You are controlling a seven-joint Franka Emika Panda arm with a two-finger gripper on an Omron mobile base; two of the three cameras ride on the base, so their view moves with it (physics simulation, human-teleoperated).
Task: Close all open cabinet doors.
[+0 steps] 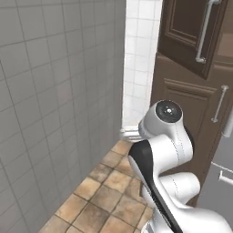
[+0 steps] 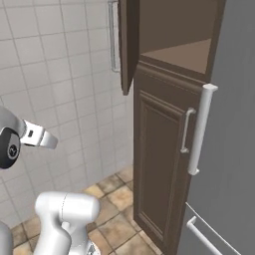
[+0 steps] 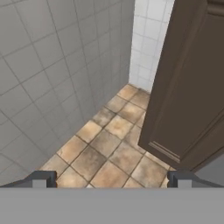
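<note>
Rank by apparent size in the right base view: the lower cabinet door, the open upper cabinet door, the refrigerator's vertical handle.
1. lower cabinet door
2. open upper cabinet door, seen nearly edge-on, so it looks narrow
3. refrigerator handle

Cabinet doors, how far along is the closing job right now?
Done: the lower cabinet door sits flush and shut. In hand: nothing; the gripper is open, holds nothing, and points at the floor. Left: the upper cabinet door stands swung out, leaving its shelf exposed.
</note>
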